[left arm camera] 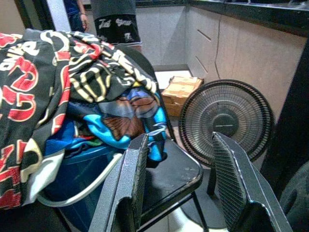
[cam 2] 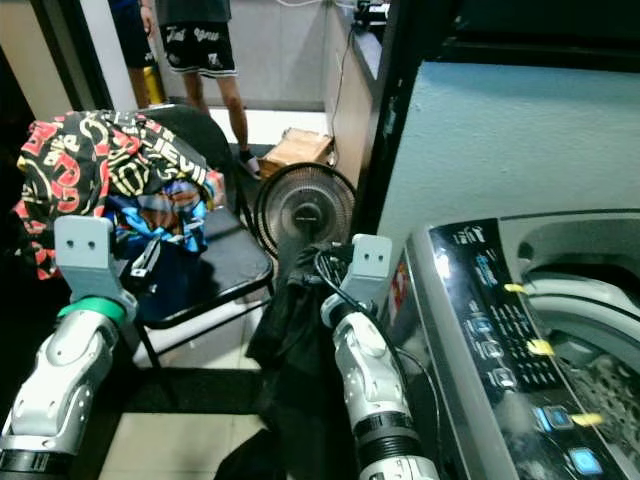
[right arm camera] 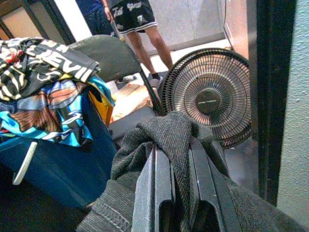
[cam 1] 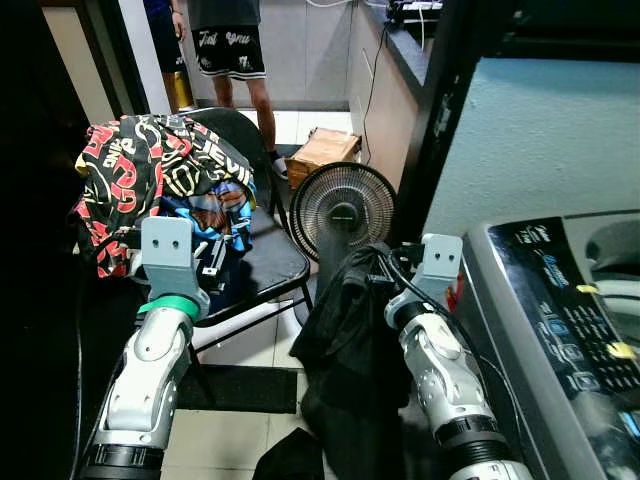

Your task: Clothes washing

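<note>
My right gripper [right arm camera: 178,169] is shut on a dark grey garment [cam 1: 345,330], which hangs down from its fingers in front of the fan. The washing machine [cam 2: 520,340] stands at the right with its lid up and its drum [cam 2: 590,330] showing. A pile of clothes lies on a black chair [cam 1: 265,260]: a black, red and yellow patterned garment [cam 1: 140,165] over a blue patterned one [left arm camera: 140,113]. My left gripper [left arm camera: 181,179] is open, raised near that pile with nothing between its fingers.
A black floor fan [cam 1: 342,210] stands between the chair and the machine. A blue basket [right arm camera: 53,164] sits on the chair under the clothes. A person's legs [cam 1: 245,70] stand behind, by a cardboard box [cam 1: 322,150]. A dark mat [cam 1: 240,388] lies on the tiled floor.
</note>
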`<state>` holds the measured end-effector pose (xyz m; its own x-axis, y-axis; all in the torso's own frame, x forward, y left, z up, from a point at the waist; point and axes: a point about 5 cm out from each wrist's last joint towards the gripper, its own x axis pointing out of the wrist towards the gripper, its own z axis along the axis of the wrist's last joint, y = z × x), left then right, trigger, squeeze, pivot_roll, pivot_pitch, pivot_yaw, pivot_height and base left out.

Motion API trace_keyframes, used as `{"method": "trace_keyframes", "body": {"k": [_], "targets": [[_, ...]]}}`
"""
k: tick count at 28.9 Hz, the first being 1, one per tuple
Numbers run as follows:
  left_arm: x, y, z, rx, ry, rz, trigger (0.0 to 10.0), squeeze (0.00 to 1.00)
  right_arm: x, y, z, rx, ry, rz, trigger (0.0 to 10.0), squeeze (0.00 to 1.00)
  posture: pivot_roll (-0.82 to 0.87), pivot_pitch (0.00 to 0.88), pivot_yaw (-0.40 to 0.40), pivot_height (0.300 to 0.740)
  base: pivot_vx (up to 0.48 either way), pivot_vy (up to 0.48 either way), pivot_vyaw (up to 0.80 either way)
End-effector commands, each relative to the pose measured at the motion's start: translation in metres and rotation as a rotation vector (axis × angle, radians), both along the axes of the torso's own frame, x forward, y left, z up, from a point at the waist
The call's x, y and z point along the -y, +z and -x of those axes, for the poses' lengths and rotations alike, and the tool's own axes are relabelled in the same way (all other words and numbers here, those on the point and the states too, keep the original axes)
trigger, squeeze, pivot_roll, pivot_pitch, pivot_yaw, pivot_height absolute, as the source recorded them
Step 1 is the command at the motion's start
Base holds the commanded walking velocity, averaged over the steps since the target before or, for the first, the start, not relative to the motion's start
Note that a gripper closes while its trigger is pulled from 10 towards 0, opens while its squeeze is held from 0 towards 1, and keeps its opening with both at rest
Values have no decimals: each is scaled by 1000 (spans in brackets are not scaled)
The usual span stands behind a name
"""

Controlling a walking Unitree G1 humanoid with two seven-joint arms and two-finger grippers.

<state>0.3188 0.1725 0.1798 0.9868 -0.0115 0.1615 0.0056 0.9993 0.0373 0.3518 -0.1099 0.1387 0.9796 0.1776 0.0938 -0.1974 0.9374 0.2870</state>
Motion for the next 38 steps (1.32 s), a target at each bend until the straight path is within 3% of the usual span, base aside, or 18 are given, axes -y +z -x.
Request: {"method": "trace_keyframes", "body": {"k": [1, 14, 23, 29, 33, 38], "targets": [[0, -4, -1, -17, -2, -11, 10000, 0, 0, 10, -1, 50, -2, 1, 10000, 0, 122, 0, 42, 740, 0, 0, 0], [0, -5, -1, -18, -13, -20, 10000, 0, -1, 9, 0, 49, -1, 4, 10000, 0, 121, 0, 44, 740, 0, 0, 0], [-3, -18, 3, -65, -5, -46, 10000, 0, 2, 0, 2, 20, -3, 43, 10000, 0, 115, 0, 41, 740, 0, 0, 0], [2, -20, -1, -74, 2, -33, 10000, 0, 2, -2, 3, 8, -1, 49, 10000, 0, 115, 0, 36, 740, 0, 0, 0], [15, -20, -3, -72, -26, -23, 10000, 0, -3, -5, 4, -8, 15, 66, 10000, 0, 117, 0, 33, 740, 0, 0, 0], [16, -23, -2, -84, -31, -39, 10000, 0, -3, -5, 4, -10, 11, 61, 10000, 0, 119, 0, 43, 740, 0, 0, 0]]}}
